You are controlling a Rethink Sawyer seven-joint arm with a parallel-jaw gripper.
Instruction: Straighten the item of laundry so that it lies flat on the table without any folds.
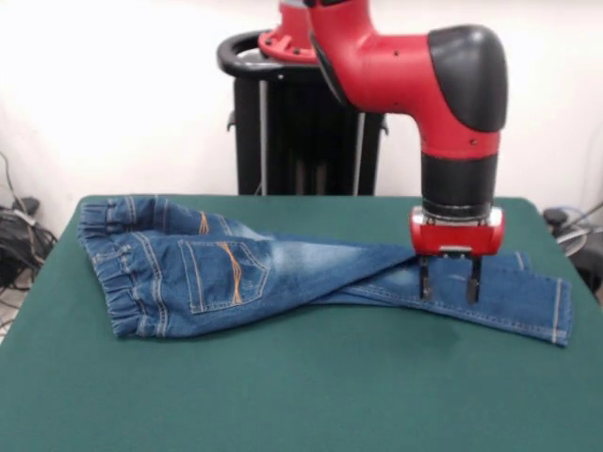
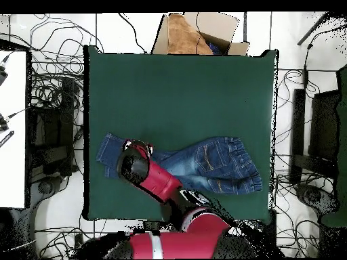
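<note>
Denim jeans (image 1: 283, 273) lie across the green table (image 1: 301, 395), legs crossed and twisted. My gripper (image 1: 449, 282) hangs open over the leg ends, holding nothing. I judge the cloth soft, limp, fairly light; a hem looks the best hold.

The glossy red robot arm (image 1: 396, 71) is showing a rounded black elbow cap (image 1: 468, 71) and a black cylindrical wrist section just below that cap. Below the cap, a red block with a silver band is carrying the gripper (image 1: 450, 281) with two thin dark fingers (image 1: 426, 280).
</note>
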